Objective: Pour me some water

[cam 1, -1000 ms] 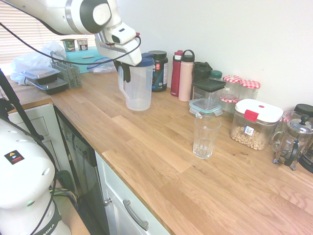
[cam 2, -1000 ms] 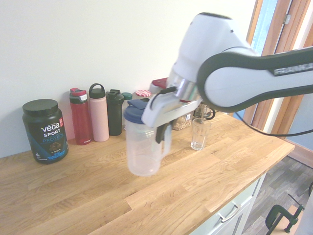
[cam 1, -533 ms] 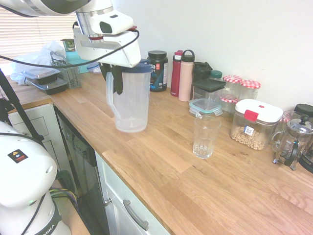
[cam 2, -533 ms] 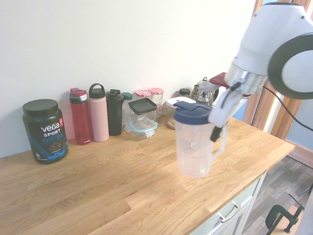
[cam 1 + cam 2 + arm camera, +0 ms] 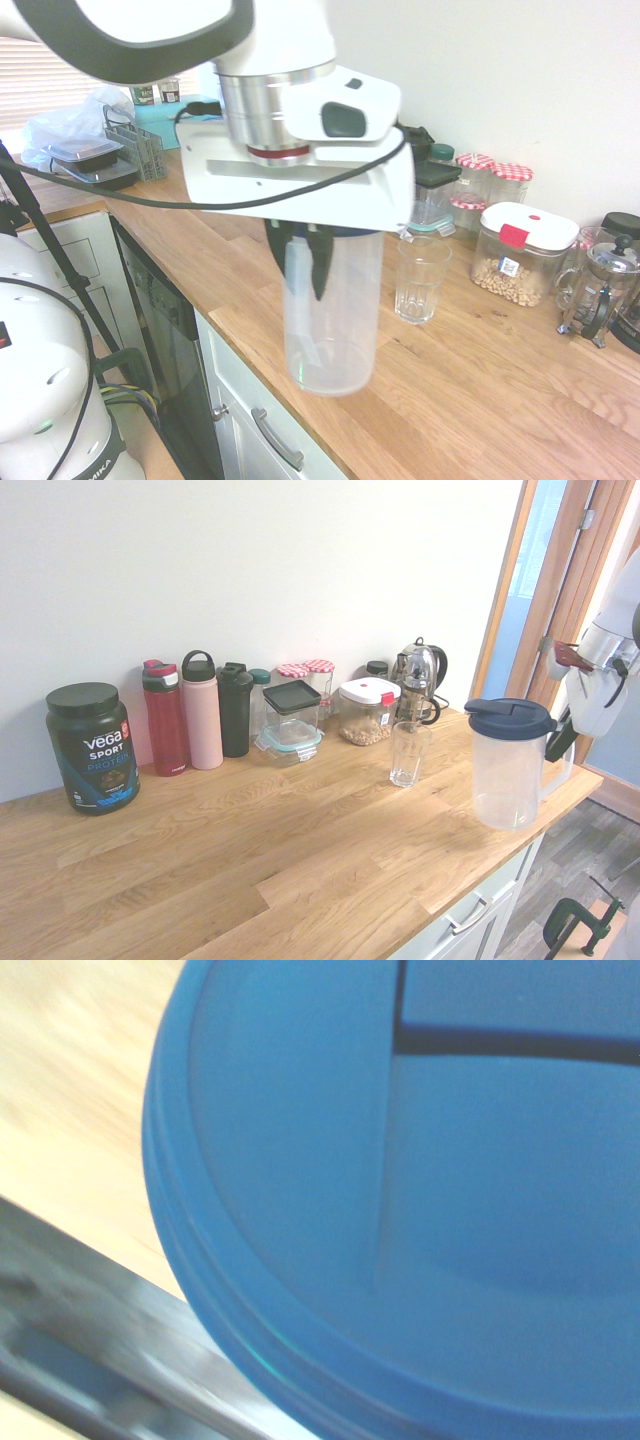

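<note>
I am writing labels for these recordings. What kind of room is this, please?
Most likely a home kitchen: a long wooden worktop with drawers beneath, a kettle and French press by the wall, and food jars and storage containers along it.

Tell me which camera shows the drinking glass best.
The second exterior view: the glass stands unobstructed on the counter. The first exterior view shows it too, partly crowded by the arm. The wrist view shows only the pitcher's blue lid.

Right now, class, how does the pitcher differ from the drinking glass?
The pitcher is taller and wider than the glass. The pitcher has a dark blue lid and a handle; the glass is open-topped, without a handle. The gripper grips the pitcher's handle; the glass stands alone. Both are clear and upright.
</note>
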You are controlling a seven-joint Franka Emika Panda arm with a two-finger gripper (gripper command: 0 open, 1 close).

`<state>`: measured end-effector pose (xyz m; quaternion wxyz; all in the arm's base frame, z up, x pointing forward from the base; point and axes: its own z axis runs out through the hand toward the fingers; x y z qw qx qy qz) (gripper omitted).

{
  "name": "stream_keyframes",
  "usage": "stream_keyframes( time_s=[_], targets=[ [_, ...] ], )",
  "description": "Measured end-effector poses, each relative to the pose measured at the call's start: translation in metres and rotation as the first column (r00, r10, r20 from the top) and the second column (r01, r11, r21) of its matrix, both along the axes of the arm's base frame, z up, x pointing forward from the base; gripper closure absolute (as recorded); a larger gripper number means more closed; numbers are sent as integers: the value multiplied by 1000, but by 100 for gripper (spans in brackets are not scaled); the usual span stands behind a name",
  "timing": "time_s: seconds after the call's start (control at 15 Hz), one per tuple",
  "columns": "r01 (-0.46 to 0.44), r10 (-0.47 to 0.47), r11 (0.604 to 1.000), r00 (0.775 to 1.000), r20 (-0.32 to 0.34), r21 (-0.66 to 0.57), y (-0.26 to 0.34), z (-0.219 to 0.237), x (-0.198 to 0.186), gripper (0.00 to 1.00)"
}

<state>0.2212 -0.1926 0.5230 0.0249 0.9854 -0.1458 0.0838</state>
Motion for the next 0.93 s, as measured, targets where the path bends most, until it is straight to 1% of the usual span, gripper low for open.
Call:
stream_keyframes(
  time_s=[0.2,0.33,0.53,0.67,0.73,0.93],
  targets=[
    [-82,78,996,994,-77,-48,-33,18,36,100],
    [-116,102,990,982,-157,-86,-44,30,57,100],
    [-123,68,974,960,-272,-190,-41,43,103,100],
    [-125,25,956,936,-351,-265,-32,48,129,100],
    [-127,8,948,927,-375,-292,-25,53,140,100],
    [-137,-23,927,908,-419,-349,2,58,162,100]
  ],
)
